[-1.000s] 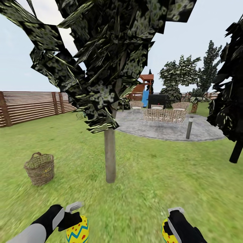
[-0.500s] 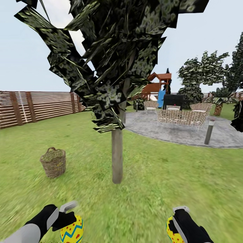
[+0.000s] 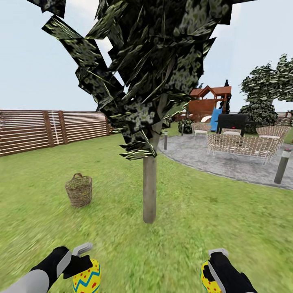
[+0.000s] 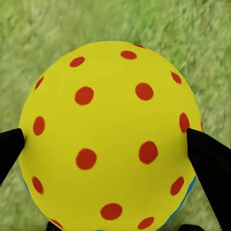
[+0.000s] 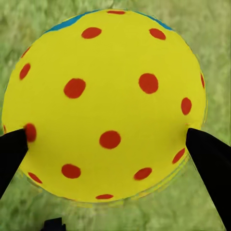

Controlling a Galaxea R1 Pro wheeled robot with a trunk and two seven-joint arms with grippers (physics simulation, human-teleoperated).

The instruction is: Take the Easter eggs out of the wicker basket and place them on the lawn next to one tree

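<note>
My left gripper (image 3: 83,266) is shut on a yellow Easter egg (image 3: 87,276) with red dots and a blue zigzag, low at the left of the head view. My right gripper (image 3: 211,270) is shut on a second Easter egg (image 3: 206,277) low at the right. Each wrist view has its egg (image 4: 108,137) (image 5: 106,103) between two black fingers, with grass behind. The tree (image 3: 149,187), pale-trunked with dark leaf clumps, stands on the lawn (image 3: 211,228) straight ahead. The wicker basket (image 3: 79,190) sits on the grass left of the trunk; its inside is hidden.
A brown slatted fence (image 3: 49,129) runs along the back left. At the right is a grey paved patio (image 3: 228,160) with wicker seats (image 3: 238,144), short bollards (image 3: 282,165) and a wooden play tower (image 3: 207,103) behind. Grass lies open around the trunk.
The whole head view has swung left, so tree, basket and patio have slid right in the picture. Both grippers keep their eggs in the same hold.
</note>
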